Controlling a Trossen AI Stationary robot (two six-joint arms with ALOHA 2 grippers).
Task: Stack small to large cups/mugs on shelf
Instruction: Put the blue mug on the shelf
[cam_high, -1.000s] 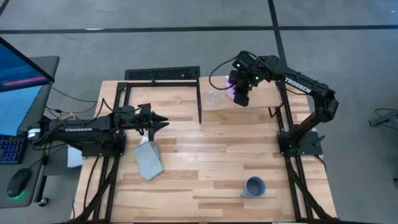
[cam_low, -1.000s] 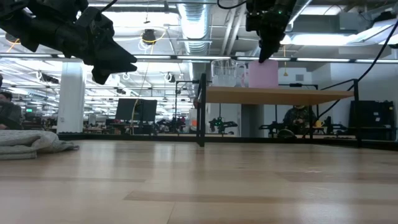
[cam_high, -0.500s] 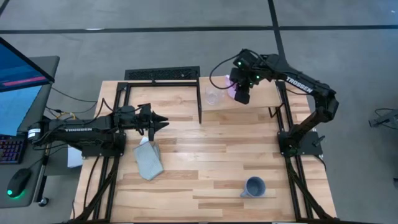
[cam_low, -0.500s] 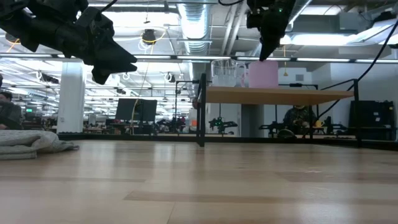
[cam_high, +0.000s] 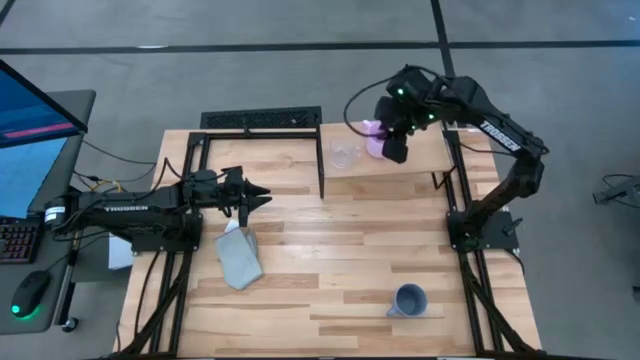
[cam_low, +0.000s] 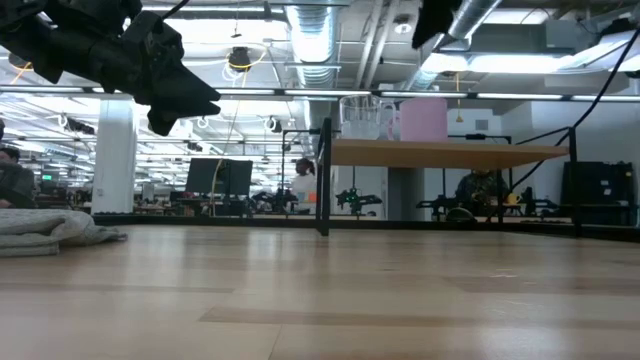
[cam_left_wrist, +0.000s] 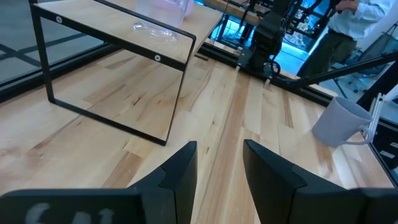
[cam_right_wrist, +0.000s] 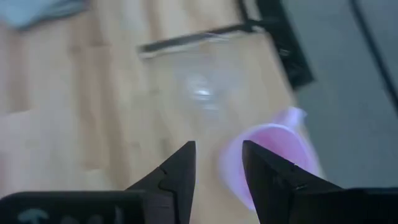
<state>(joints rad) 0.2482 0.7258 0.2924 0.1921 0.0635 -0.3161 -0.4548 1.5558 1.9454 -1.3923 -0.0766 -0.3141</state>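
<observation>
On my counter (cam_high: 330, 250) the light-wood shelf (cam_high: 425, 160) sits at about one o'clock on thin black legs, and it carries the pink-lilac mug (cam_high: 375, 140) just beside the small clear glass cup (cam_high: 343, 154), both upright with nothing visible inside. The bigger blue-grey mug (cam_high: 407, 300), handle out, stands well apart at about five o'clock, also looking hollow. My right hand (cam_high: 395, 152) hangs above the pink mug with fingers parted and gripping nothing; my left hand (cam_high: 258, 197) waits at nine o'clock, fingers parted, above the folded cloth (cam_high: 240, 258).
</observation>
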